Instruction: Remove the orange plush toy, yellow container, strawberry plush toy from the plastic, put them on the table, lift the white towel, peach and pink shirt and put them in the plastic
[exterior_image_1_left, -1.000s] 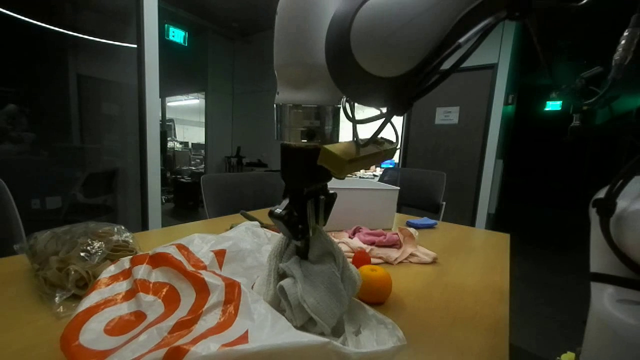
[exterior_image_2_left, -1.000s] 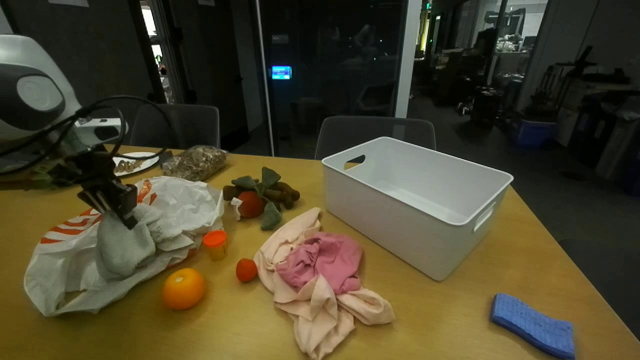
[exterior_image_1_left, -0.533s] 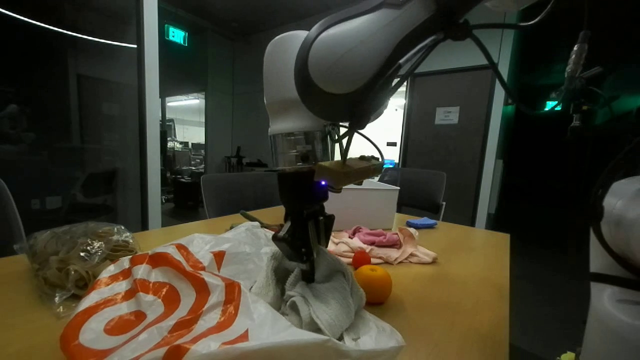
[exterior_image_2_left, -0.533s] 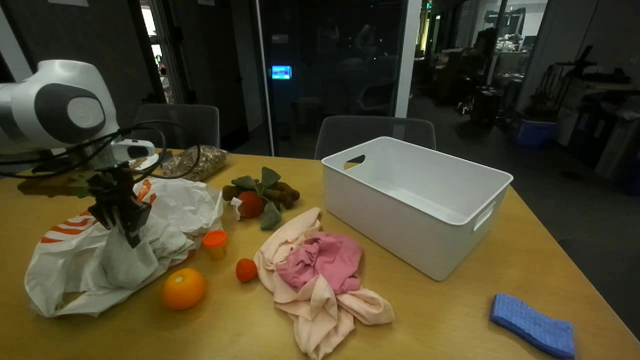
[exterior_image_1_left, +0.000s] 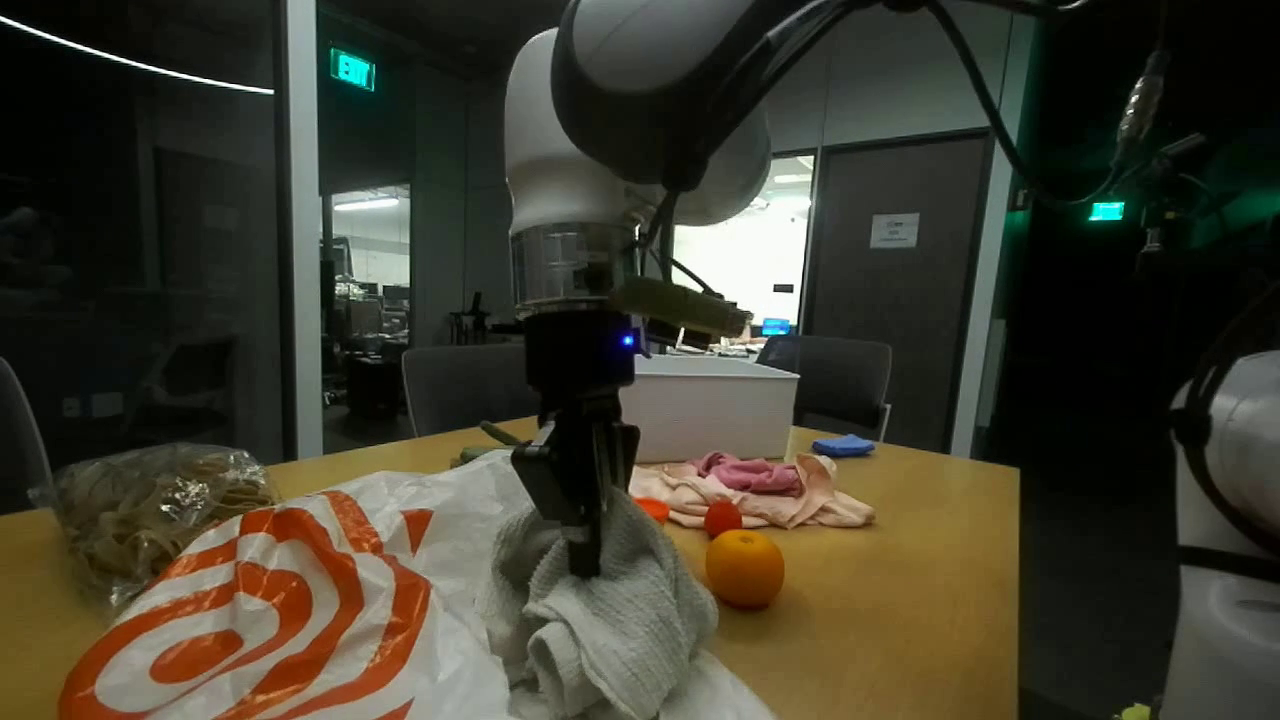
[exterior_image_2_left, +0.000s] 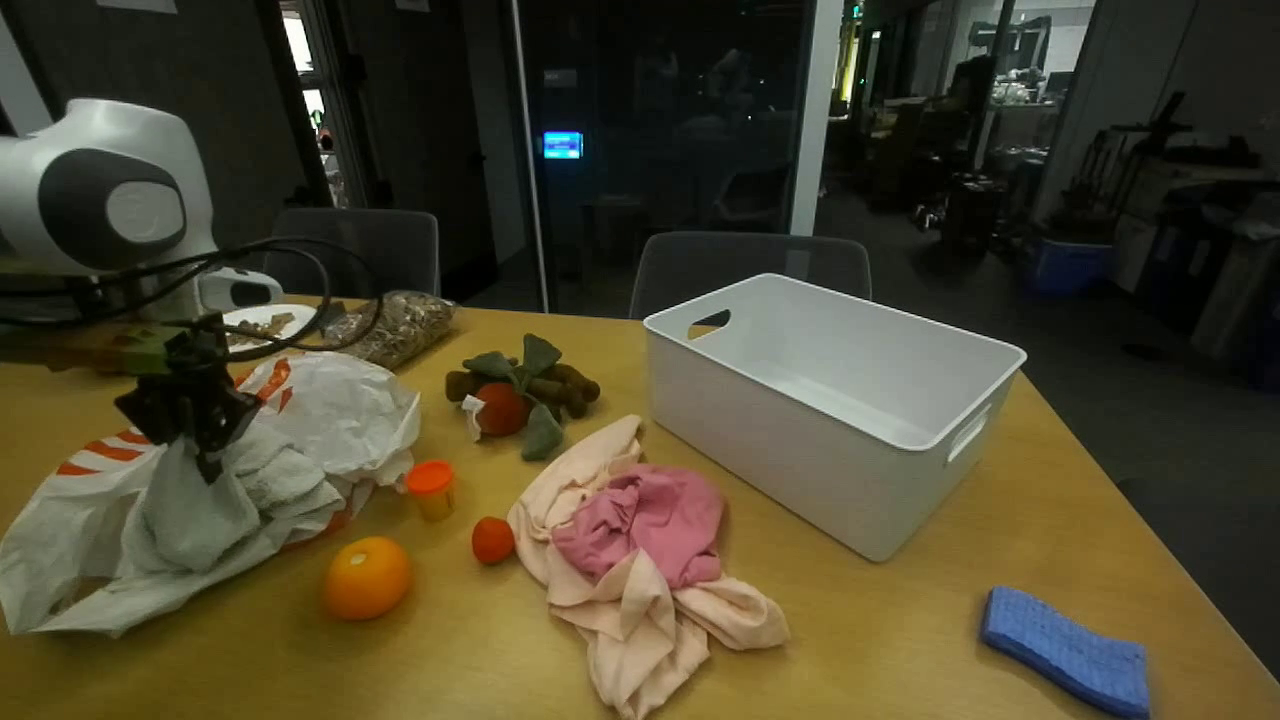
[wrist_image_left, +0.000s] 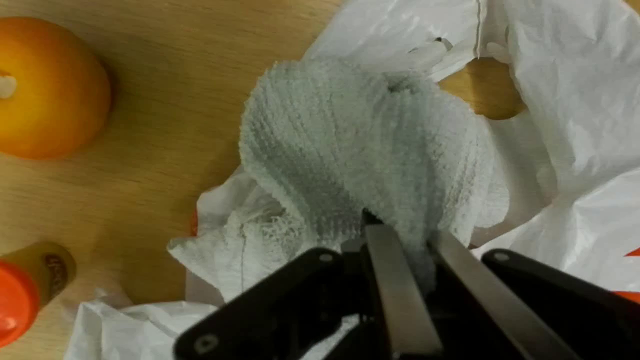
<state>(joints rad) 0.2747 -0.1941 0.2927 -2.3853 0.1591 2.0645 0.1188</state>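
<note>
My gripper (exterior_image_1_left: 590, 545) is shut on the white-grey towel (exterior_image_1_left: 620, 630); in the wrist view the fingers (wrist_image_left: 400, 237) pinch a fold of the towel (wrist_image_left: 340, 145). The bunched towel lies at the mouth of the white plastic bag (exterior_image_2_left: 340, 410), partly over its film. The orange toy (exterior_image_2_left: 367, 578) sits on the table beside the bag. The yellow container (exterior_image_2_left: 432, 495) with orange lid stands near the bag's edge. A small red, strawberry-like toy (exterior_image_2_left: 492, 540) lies next to the peach shirt (exterior_image_2_left: 640, 630), which has the pink shirt (exterior_image_2_left: 650, 520) on top. The bag's inside is mostly hidden.
A white bin (exterior_image_2_left: 800, 430) stands beyond the shirts. A red plush with green leaves (exterior_image_2_left: 503, 408) and brown parts lies behind the container. A blue sponge-like item (exterior_image_2_left: 1065, 650) is near the table edge. A clear bag of brown strips (exterior_image_1_left: 160, 520) lies beside the plastic bag.
My gripper lowered with the towel, then shifted left in both exterior views, still shut on it. The plastic bag slid along with the towel, away from the container. Other objects stayed put.
</note>
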